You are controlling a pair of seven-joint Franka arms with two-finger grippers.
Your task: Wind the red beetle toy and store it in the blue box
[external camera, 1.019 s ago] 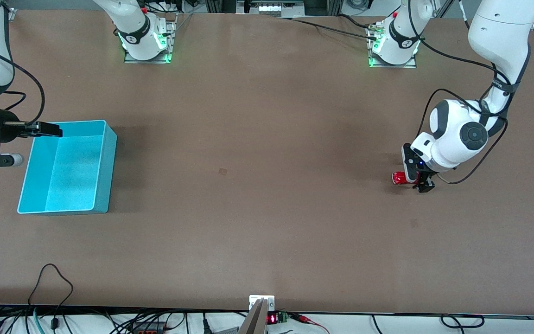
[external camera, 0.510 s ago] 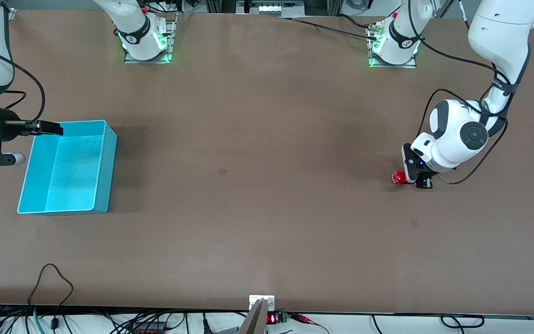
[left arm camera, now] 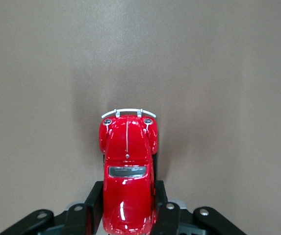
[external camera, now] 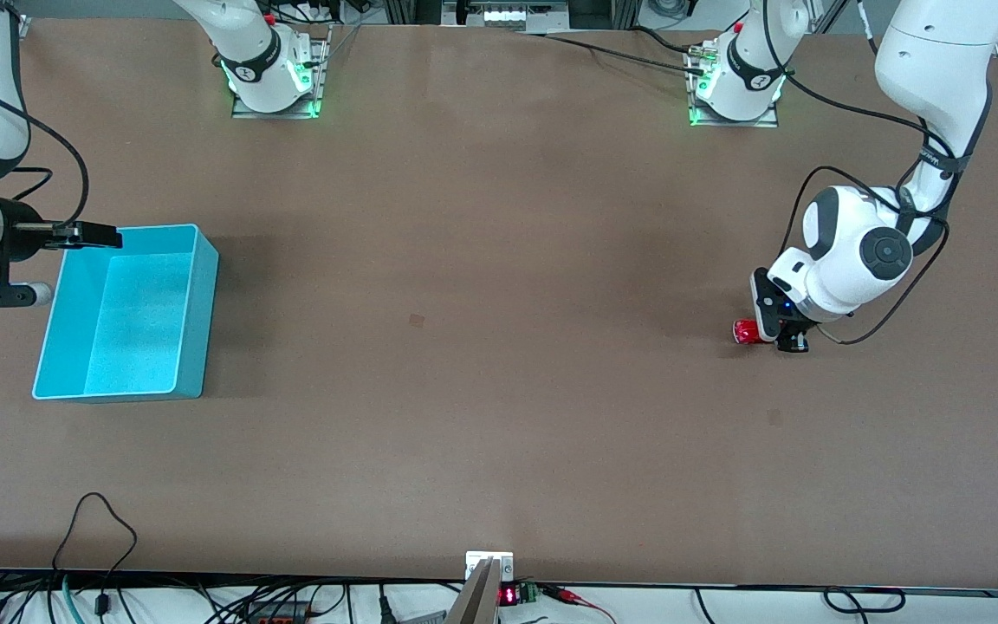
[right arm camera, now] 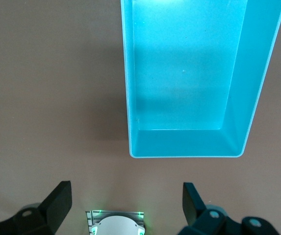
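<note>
The red beetle toy (external camera: 745,331) sits low at the table surface toward the left arm's end. My left gripper (external camera: 781,334) is shut on its rear half. In the left wrist view the black fingers (left arm camera: 93,200) press both sides of the glossy red beetle toy (left arm camera: 128,161), and its silvery bumper points away from the gripper. The blue box (external camera: 197,303) stands open and empty toward the right arm's end. My right gripper (external camera: 90,235) is open and empty over the box's rim at the corner nearest the bases. The right wrist view shows the box (right arm camera: 184,146) ahead of the spread right gripper (right arm camera: 126,203).
The brown table (external camera: 482,347) stretches bare between the box and the toy. The arm bases (external camera: 274,82) with green lights stand along the table's edge at the top of the front view. Cables hang along the edge nearest the front camera.
The left gripper's fingers closed from wide open on the beetle toy and settled. The right gripper drifted a little toward the bases along the box rim.
</note>
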